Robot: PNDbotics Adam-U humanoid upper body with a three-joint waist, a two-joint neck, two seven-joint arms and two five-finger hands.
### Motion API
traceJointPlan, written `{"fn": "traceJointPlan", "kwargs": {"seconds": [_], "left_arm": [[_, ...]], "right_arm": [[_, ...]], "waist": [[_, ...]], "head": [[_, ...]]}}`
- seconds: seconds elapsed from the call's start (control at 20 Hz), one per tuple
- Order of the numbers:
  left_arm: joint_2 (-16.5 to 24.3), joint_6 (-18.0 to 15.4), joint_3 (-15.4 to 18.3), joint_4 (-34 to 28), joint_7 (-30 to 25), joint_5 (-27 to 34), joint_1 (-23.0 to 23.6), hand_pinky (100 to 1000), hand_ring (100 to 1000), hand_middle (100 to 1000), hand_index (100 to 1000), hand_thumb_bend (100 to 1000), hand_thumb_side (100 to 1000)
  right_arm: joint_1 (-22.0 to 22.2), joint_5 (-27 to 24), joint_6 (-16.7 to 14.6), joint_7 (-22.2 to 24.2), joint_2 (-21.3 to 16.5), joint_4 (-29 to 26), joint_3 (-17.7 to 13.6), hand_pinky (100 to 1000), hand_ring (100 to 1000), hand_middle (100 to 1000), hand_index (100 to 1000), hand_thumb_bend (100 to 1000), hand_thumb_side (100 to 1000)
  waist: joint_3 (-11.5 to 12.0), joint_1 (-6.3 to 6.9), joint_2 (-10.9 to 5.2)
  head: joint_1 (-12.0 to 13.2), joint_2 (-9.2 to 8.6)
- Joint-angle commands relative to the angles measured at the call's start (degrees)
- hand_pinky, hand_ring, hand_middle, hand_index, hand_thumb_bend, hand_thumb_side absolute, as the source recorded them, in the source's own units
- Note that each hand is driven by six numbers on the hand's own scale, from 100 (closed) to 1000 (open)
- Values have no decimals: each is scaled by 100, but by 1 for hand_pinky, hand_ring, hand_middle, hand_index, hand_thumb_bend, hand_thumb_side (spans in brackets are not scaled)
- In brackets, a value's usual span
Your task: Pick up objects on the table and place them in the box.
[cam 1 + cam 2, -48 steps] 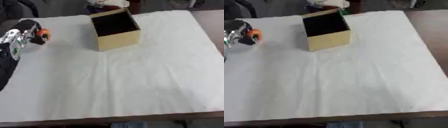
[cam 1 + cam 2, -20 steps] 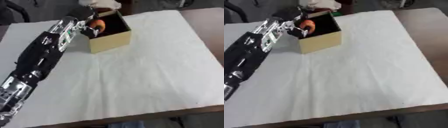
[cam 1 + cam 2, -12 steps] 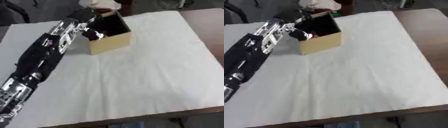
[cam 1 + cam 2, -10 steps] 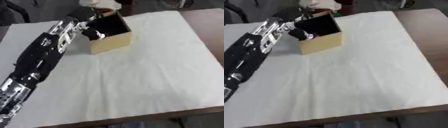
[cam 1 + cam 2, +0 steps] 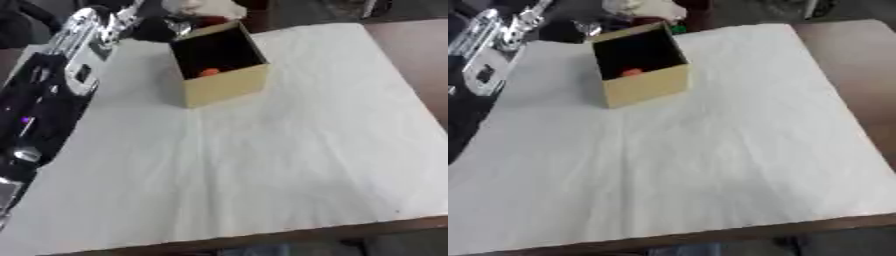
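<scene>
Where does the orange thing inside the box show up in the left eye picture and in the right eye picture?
Left eye view: the orange thing lies low inside the box, upper middle of the picture, near the front wall.
Right eye view: the same spot of orange, a little further left in the picture.
Shared landmark: the box's tan front wall, just below the orange in both views.

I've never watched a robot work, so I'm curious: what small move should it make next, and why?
Probably draw the left hand back from the box. An orange object already lies inside, and nothing else shows on the white sheet.
</scene>
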Motion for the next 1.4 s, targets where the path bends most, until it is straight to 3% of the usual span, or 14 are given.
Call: {"fn": "traceJointPlan", "kwargs": {"seconds": [0.05, 0.25, 0.45, 0.5, 0.55, 1.4], "left_arm": [[357, 222, 453, -955, 545, 861, 351, 753, 624, 639, 819, 338, 644], [210, 373, 758, -1674, 1160, 1530, 1143, 755, 614, 625, 814, 320, 644], [-3, 436, 866, -1909, 1415, 1651, 1629, 759, 611, 623, 815, 320, 646], [-56, 449, 880, -1930, 1449, 1654, 1708, 760, 611, 623, 816, 311, 578], [-101, 464, 888, -1936, 1474, 1656, 1772, 761, 611, 623, 816, 318, 649], [-333, 535, 951, -1740, 1581, 1602, 2160, 766, 606, 617, 815, 310, 658]], "right_arm": [[-40, 44, -6, -39, -56, -120, -81, 726, 993, 752, 957, 100, 470], [-46, 66, -9, -62, -37, -120, -103, 726, 994, 752, 957, 100, 470], [-44, 80, -21, -61, -25, -120, -102, 727, 994, 752, 957, 100, 470], [-40, 81, -21, -66, -22, -120, -105, 726, 994, 752, 957, 100, 470], [-36, 84, -19, -68, -18, -120, -108, 726, 994, 752, 958, 100, 470], [-51, 76, -8, -73, -38, -120, -117, 727, 995, 752, 958, 100, 470]], "waist": [[40, -22, -49], [132, -38, -5], [188, -59, 8], [195, -63, 8], [200, -66, 7], [250, -40, -8]], "head": [[-46, -75], [-96, -84], [-116, -83], [-121, -85], [-124, -82], [-147, -99]]}}
